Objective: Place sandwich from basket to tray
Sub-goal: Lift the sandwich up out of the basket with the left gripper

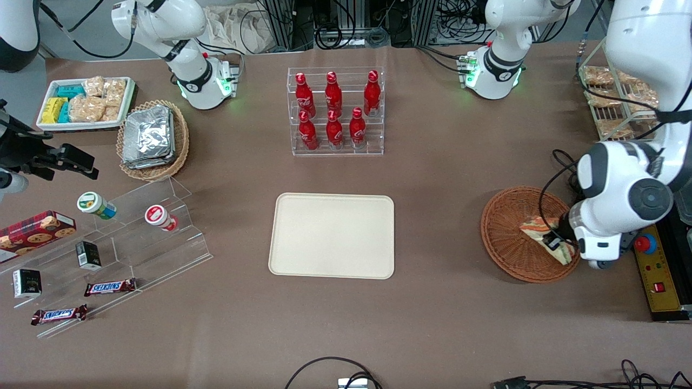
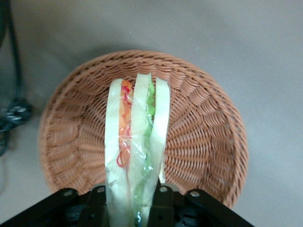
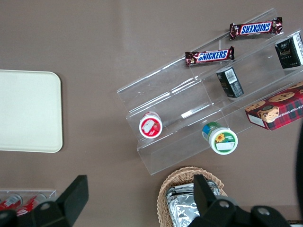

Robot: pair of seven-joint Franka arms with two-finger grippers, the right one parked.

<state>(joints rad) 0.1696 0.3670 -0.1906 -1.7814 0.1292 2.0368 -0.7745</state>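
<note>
My front view: high overhead, looks steeply down, covers whole table, both arm bases farthest from camera. My left wrist view: close, looks down past gripper [image 2: 142, 208] onto basket [image 2: 208, 137] and sandwich [image 2: 137, 142]; front view shares this basket [image 1: 503, 227]. My right wrist view: medium height, straight down; shares tray [image 3: 28, 113] corner and acrylic steps [image 3: 189, 118] with front view.
</note>
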